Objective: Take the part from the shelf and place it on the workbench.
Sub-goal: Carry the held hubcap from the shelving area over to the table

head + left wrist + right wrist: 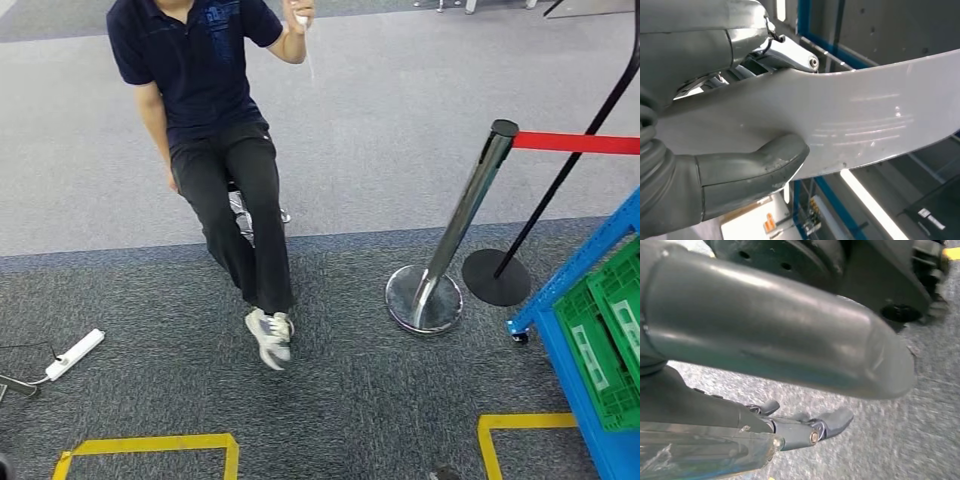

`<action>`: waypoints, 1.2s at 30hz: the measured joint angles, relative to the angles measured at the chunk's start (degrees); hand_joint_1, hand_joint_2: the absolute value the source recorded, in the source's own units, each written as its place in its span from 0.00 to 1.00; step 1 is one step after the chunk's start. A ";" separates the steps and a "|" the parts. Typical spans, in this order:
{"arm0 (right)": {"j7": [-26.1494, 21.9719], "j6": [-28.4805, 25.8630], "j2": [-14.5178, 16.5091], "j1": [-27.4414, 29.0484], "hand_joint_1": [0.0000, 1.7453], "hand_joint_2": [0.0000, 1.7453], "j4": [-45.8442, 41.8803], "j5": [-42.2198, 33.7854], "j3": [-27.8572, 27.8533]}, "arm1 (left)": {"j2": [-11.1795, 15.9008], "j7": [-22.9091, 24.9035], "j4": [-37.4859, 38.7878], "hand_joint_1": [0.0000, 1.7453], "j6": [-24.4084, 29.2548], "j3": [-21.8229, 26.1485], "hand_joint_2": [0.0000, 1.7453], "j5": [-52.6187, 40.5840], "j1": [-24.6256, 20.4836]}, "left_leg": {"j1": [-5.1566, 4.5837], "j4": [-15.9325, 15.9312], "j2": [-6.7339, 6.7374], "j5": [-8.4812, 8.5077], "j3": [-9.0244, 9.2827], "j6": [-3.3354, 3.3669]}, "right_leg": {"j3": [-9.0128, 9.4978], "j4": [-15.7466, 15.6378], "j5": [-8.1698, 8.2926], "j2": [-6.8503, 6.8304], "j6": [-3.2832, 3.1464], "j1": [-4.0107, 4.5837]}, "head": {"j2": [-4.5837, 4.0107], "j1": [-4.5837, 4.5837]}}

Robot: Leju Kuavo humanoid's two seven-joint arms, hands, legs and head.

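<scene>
Between my left hand's (715, 120) thumb and fingers sits the part (851, 120), a long, pale grey, glossy curved panel with faint scuffs, so pickup looks done while carrying and setting it on the workbench remain. Ahead on the carpet I see a seated person (219, 150), a blue shelf (589, 300) with green crates (604, 330), then a tilted stanchion (445, 250). Right hand (798, 390) hangs empty over the floor, fingers fairly straight.

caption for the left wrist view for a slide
Left robot hand grips a curved white part beside the blue shelf frame.
</scene>
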 joint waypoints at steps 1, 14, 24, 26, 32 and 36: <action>0.00 -0.02 0.00 0.04 0.00 0.00 0.00 -0.01 -0.03 | 0.05 0.00 0.04 1.00 0.00 -0.01 1.00 0.04 -0.14 | -0.03 3.68 1.41 -1.96 -1.73 -0.19 | -0.04 -0.01 -0.03 -0.63 -0.23 0.12 | 0.00 -0.16; -1.37 -1.07 0.00 -0.47 0.00 0.00 0.00 -1.34 -1.22 | 0.49 0.00 1.09 1.00 0.00 -0.33 1.00 1.42 -1.79 | -0.56 -4.69 4.81 1.81 3.25 1.75 | 0.41 0.98 -2.01 -5.93 1.39 0.67 | 0.01 0.07; -0.10 -1.93 -0.11 -0.27 0.00 0.00 0.00 -1.86 -2.23 | 0.50 0.00 2.11 1.00 0.00 -0.81 1.00 1.76 -2.52 | 0.08 -4.14 -1.77 1.57 3.35 1.77 | -1.33 2.04 -0.36 2.38 2.25 -0.34 | 0.00 0.48; 0.17 -1.85 -0.22 -0.31 0.00 0.00 0.00 -1.91 -2.52 | 0.48 0.00 2.13 1.00 -0.01 -0.91 1.00 1.57 -2.54 | 0.18 -3.94 -2.86 1.79 2.85 1.07 | -0.42 0.35 -0.33 3.40 1.90 -0.34 | 0.00 0.42; 0.02 -1.17 -1.08 -0.77 0.00 0.00 -0.09 -2.44 -3.22 | 1.05 0.00 3.52 1.00 -0.02 -1.55 1.00 2.71 -3.94 | 0.26 4.69 2.04 -2.72 -1.80 -0.28 | -0.08 -0.16 0.08 -0.36 -0.10 0.01 | 0.00 0.04; -0.80 -1.00 -1.28 -0.75 0.00 0.00 -0.09 -2.46 -3.31 | 1.37 0.00 4.52 1.00 -0.02 -1.73 1.00 3.50 -4.11 | 0.41 11.08 2.68 -3.58 -5.11 -0.41 | 0.06 -0.15 -0.22 -3.27 -0.39 0.21 | 0.00 0.03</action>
